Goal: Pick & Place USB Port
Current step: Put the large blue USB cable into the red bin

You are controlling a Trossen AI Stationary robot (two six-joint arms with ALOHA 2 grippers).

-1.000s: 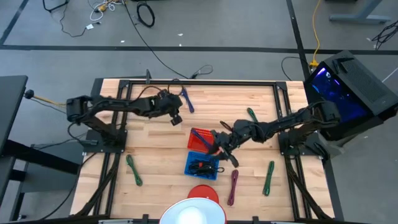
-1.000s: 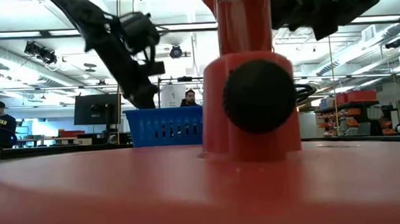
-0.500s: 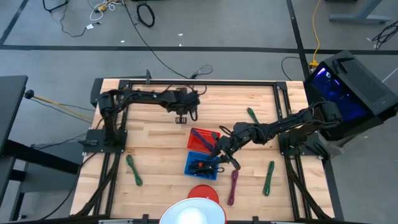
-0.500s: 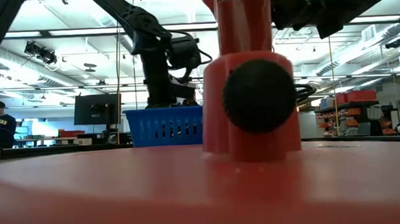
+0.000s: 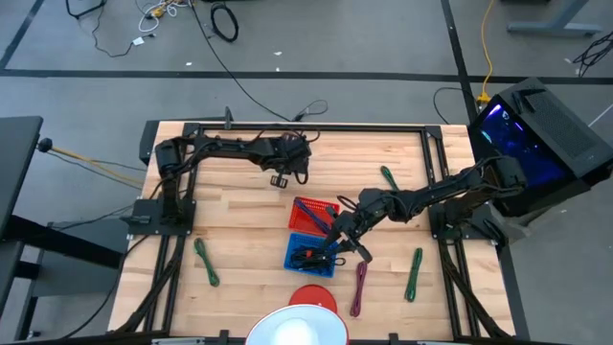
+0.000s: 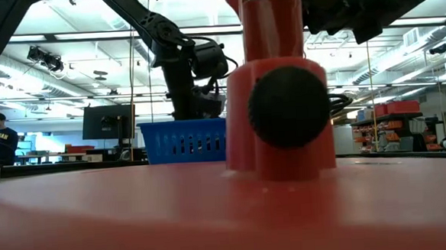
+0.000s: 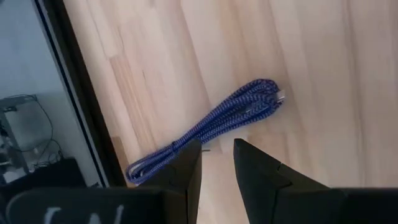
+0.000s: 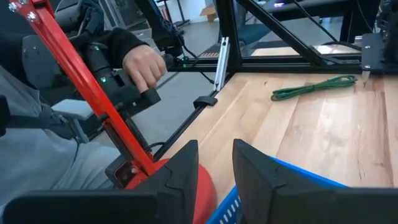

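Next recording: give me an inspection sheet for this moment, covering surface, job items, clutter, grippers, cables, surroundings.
Surface: wooden table.
Job's things: blue basket holding dark cables; red basket next to it.
Clutter: red stand at the near edge.
Grippers: left gripper empty, slightly open, over the blue cable; right gripper empty, over the blue basket's edge.
Cables: green cables, purple cable.
Surroundings: a person's hand beside the table; monitor.

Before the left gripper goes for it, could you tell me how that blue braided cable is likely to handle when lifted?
The blue cable lies folded into a tied bundle, so it will probably sag a little but stay together when the left gripper lifts it. Its thin strands suggest it is light. It lies flat on the table, so it is unlikely to roll.
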